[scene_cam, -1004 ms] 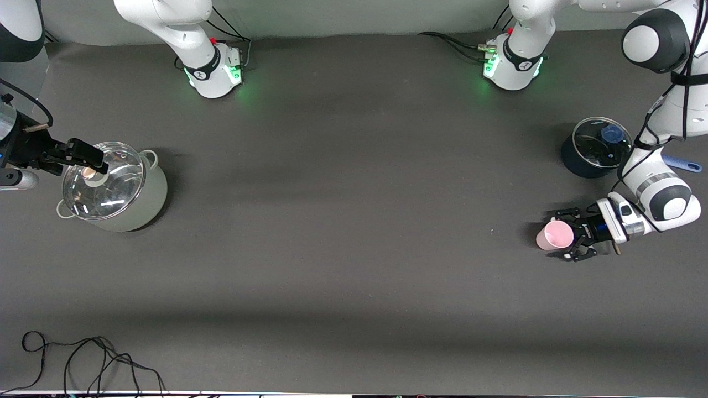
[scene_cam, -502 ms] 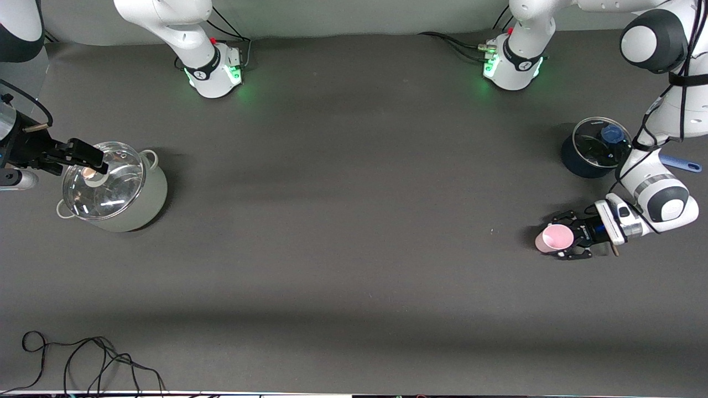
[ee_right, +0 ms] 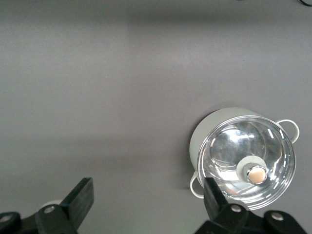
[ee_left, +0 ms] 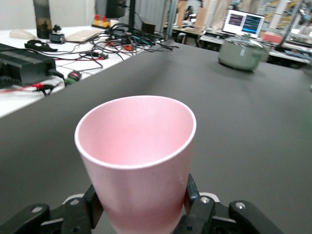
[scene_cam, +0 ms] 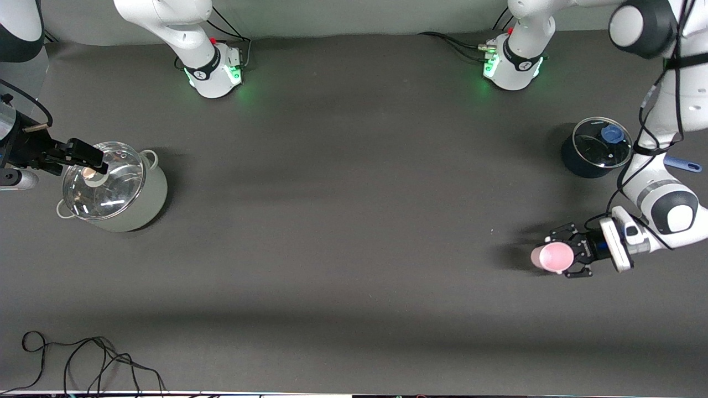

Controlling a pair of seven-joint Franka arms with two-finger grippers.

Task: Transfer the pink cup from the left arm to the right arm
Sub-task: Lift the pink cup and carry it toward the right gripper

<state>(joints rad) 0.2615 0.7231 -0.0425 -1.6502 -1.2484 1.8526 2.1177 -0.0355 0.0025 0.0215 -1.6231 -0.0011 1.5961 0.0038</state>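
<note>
The pale-pink cup (scene_cam: pixel 552 257) hangs upright a little above the dark table at the left arm's end, its shadow lying beside it. My left gripper (scene_cam: pixel 565 257) is shut on its lower wall. In the left wrist view the cup (ee_left: pixel 139 146) fills the middle, its mouth open and empty, with the left gripper (ee_left: pixel 141 207) pressing a black pad on each side. My right gripper (scene_cam: pixel 84 155) waits open over the rim of the lidded pot at the right arm's end. In the right wrist view the right gripper (ee_right: pixel 146 195) holds nothing between its fingers.
A grey-green pot with a glass lid (scene_cam: pixel 119 190) stands at the right arm's end, also seen as the pot (ee_right: pixel 243 161). A dark pot with a blue-knobbed glass lid (scene_cam: pixel 594 146) and a blue handle (scene_cam: pixel 683 164) stand by the left arm. Loose cables (scene_cam: pixel 83 359) lie at the near edge.
The left gripper closed on the pink cup, lifted it off the table and carried it toward the front camera. The right arm has not moved.
</note>
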